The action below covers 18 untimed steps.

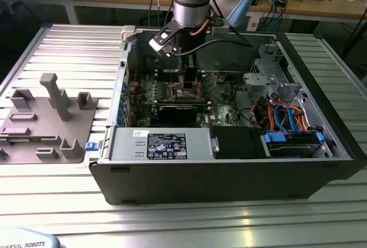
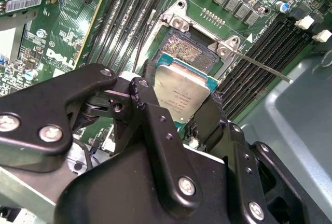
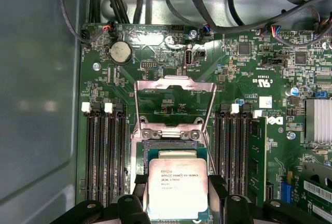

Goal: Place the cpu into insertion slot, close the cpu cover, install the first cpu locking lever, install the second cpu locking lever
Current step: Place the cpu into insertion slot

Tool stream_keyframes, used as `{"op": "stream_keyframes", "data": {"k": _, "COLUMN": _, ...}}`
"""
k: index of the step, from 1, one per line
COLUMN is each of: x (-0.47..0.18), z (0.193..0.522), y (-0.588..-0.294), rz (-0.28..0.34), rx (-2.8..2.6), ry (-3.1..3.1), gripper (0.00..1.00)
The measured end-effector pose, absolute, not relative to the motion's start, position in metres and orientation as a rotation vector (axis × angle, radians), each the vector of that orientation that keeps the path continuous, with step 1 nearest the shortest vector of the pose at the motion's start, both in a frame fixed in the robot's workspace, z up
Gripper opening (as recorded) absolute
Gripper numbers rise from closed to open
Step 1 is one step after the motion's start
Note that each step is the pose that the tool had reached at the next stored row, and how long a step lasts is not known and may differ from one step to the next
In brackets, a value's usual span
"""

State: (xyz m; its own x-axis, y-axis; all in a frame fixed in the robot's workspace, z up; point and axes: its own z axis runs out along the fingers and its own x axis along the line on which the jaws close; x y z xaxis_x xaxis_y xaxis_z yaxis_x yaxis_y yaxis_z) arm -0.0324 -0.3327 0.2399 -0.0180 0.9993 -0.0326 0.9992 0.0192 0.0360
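The cpu (image 3: 178,187) (image 2: 181,92), a square chip with a silver-grey top, sits between my gripper's (image 3: 178,195) (image 2: 179,99) black fingers (image 2: 147,92), which are shut on its two sides. It hovers just over the insertion slot (image 3: 171,145) (image 2: 188,47), covering most of it, with one dark strip of the recess still showing. The cpu cover (image 3: 174,82) stands swung open at the slot's hinged edge. A thin metal locking lever (image 2: 259,64) sticks out sideways from the socket. In the exterior view my gripper (image 1: 186,84) reaches down into the open computer case (image 1: 229,167).
Long black memory slots (image 3: 104,156) (image 3: 236,151) flank the socket on both sides. Black cables (image 3: 207,11) run along the case wall beyond the board. A drive cage with orange and blue cables (image 1: 287,116) fills the exterior view's right. A grey fixture (image 1: 51,116) lies outside on the left.
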Motion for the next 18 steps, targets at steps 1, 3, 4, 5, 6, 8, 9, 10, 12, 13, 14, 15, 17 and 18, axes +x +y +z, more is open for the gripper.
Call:
{"op": "stream_keyframes", "data": {"k": 1, "x": -0.0324, "z": 0.2397, "y": -0.3327, "rz": 0.004, "rx": 2.167, "ry": 2.207, "gripper": 0.54}}
{"op": "stream_keyframes", "data": {"k": 3, "x": -0.0324, "z": 0.2393, "y": -0.3327, "rz": 0.005, "rx": 2.167, "ry": 2.207, "gripper": 0.54}}
{"op": "stream_keyframes", "data": {"k": 4, "x": -0.0324, "z": 0.2392, "y": -0.3327, "rz": 0.005, "rx": 2.167, "ry": 2.207, "gripper": 0.54}}
{"op": "stream_keyframes", "data": {"k": 5, "x": -0.0324, "z": 0.2386, "y": -0.3327, "rz": 0.005, "rx": 2.167, "ry": 2.207, "gripper": 0.54}}
{"op": "stream_keyframes", "data": {"k": 6, "x": -0.0324, "z": 0.2382, "y": -0.3327, "rz": 0.005, "rx": 2.167, "ry": 2.207, "gripper": 0.54}}
{"op": "stream_keyframes", "data": {"k": 8, "x": -0.0324, "z": 0.2378, "y": -0.3327, "rz": 0.005, "rx": 2.167, "ry": 2.207, "gripper": 0.54}}
{"op": "stream_keyframes", "data": {"k": 9, "x": -0.0324, "z": 0.2376, "y": -0.3327, "rz": 0.005, "rx": 2.167, "ry": 2.207, "gripper": 0.54}}
{"op": "stream_keyframes", "data": {"k": 10, "x": -0.0324, "z": 0.2374, "y": -0.3327, "rz": 0.005, "rx": 2.167, "ry": 2.207, "gripper": 0.54}}
{"op": "stream_keyframes", "data": {"k": 12, "x": -0.0324, "z": 0.2371, "y": -0.3327, "rz": 0.004, "rx": 2.167, "ry": 2.207, "gripper": 0.54}}
{"op": "stream_keyframes", "data": {"k": 13, "x": -0.0324, "z": 0.2369, "y": -0.3327, "rz": 0.004, "rx": 2.167, "ry": 2.207, "gripper": 0.54}}
{"op": "stream_keyframes", "data": {"k": 14, "x": -0.0324, "z": 0.2367, "y": -0.3327, "rz": 0.005, "rx": 2.167, "ry": 2.207, "gripper": 0.54}}
{"op": "stream_keyframes", "data": {"k": 15, "x": -0.0324, "z": 0.2364, "y": -0.3327, "rz": 0.005, "rx": 2.167, "ry": 2.207, "gripper": 0.54}}
{"op": "stream_keyframes", "data": {"k": 17, "x": -0.0324, "z": 0.2357, "y": -0.3327, "rz": 0.005, "rx": 2.167, "ry": 2.207, "gripper": 0.54}}
{"op": "stream_keyframes", "data": {"k": 18, "x": -0.0324, "z": 0.2354, "y": -0.3326, "rz": 0.005, "rx": 2.167, "ry": 2.207, "gripper": 0.54}}
